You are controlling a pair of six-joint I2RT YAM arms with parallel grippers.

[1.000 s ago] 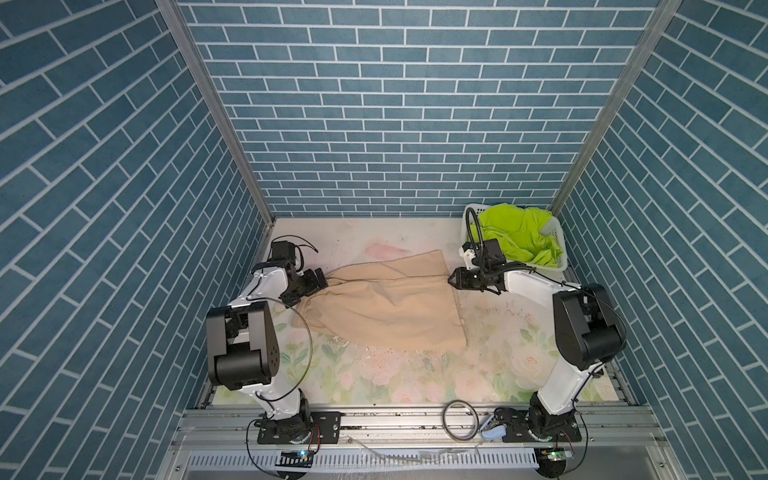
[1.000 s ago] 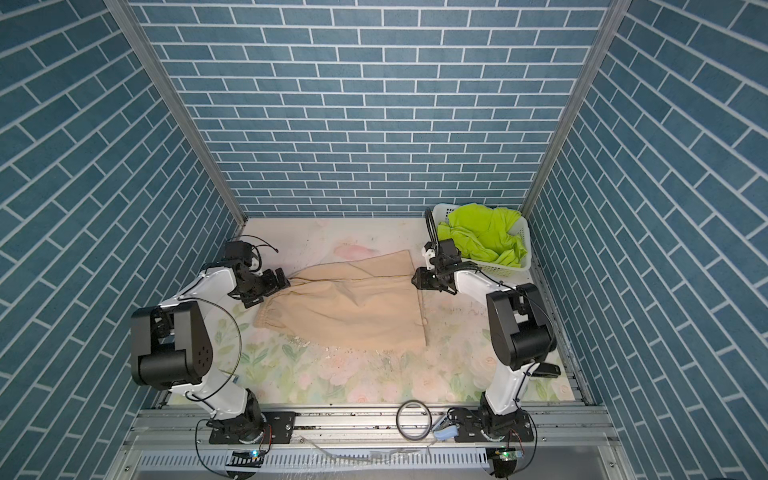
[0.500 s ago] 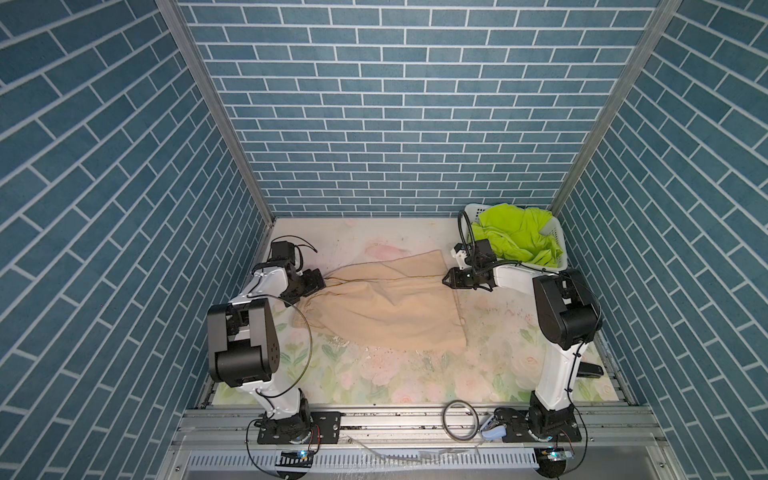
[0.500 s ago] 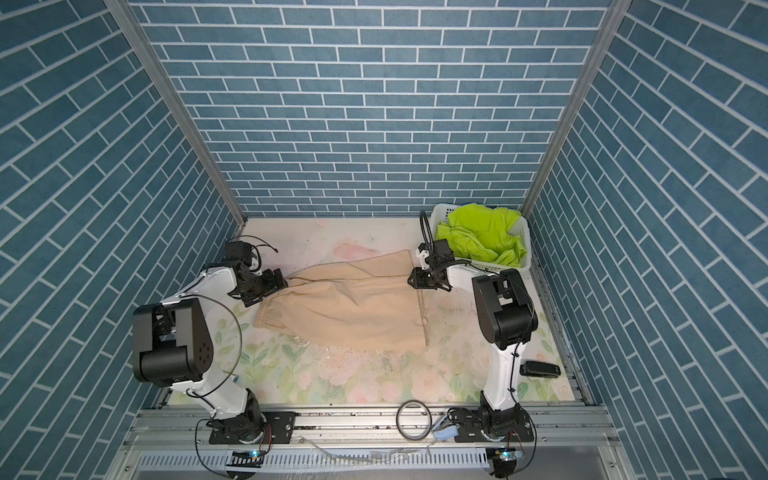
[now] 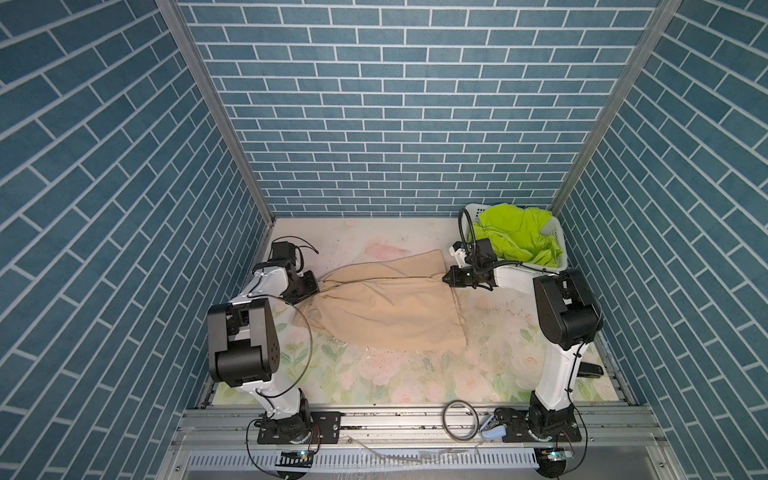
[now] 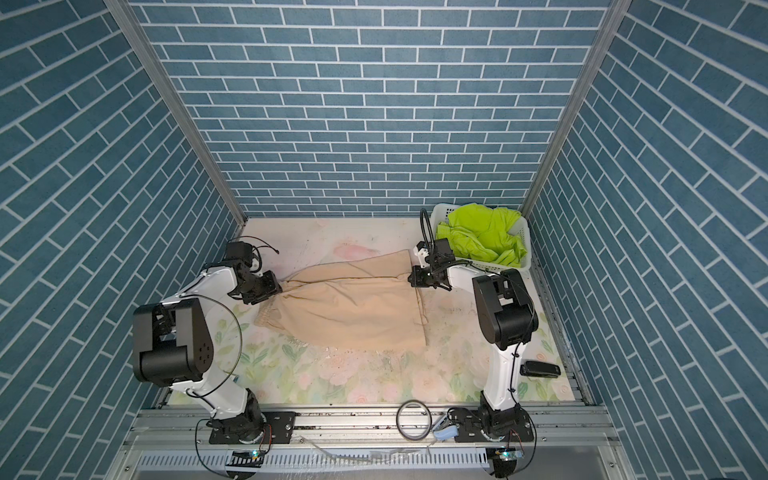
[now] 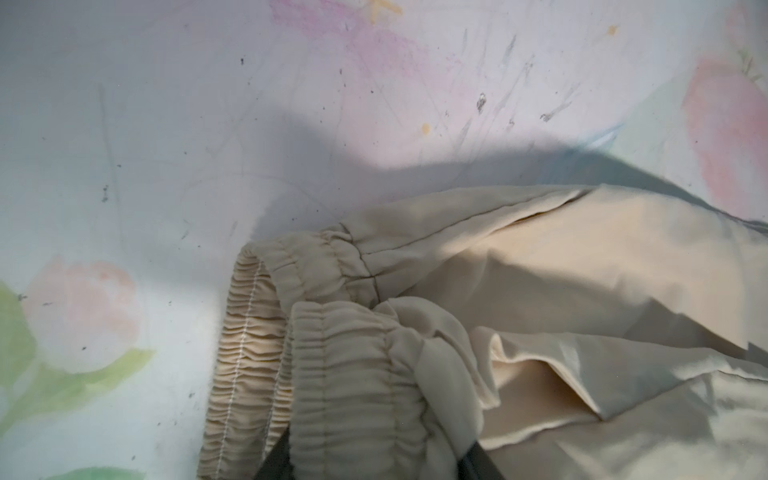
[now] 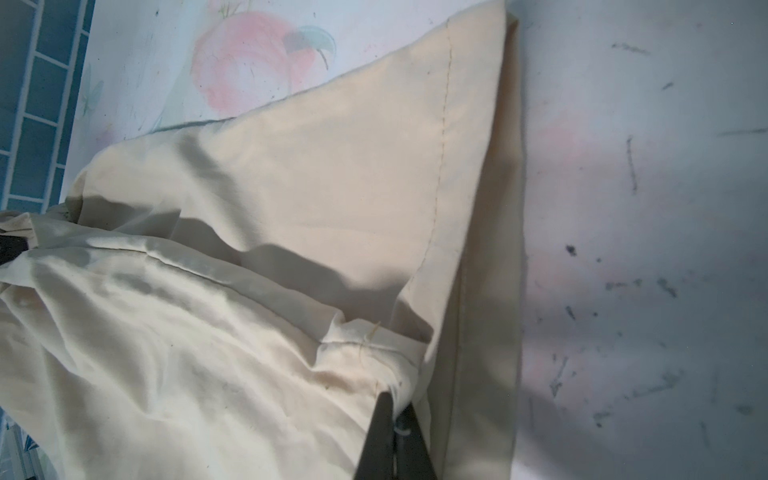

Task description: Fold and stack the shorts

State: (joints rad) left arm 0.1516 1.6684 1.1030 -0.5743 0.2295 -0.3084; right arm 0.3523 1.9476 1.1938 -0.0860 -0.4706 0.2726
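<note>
Nothing legible from here: no lettering, label or number shows on the beige shorts (image 5: 386,307), green shorts (image 5: 515,232) or basket (image 5: 471,209).

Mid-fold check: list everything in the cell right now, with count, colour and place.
table: one, pastel floral print, under everything
basket: one, white, table's far right corner
beige shorts: one, beige, laid out mid-table
lime-green shorts: one, lime green, crumpled in the basket
cable ring: one, black, on the front rail
small flat object: one, black, table's right edge
walls: three, blue brick pattern, around the cell
left arm and right arm: two, white and black, bases on the rail
left tool: one, black, fingers either side of the beige waistband
right tool: one, black, shut on the beige hem end
</note>
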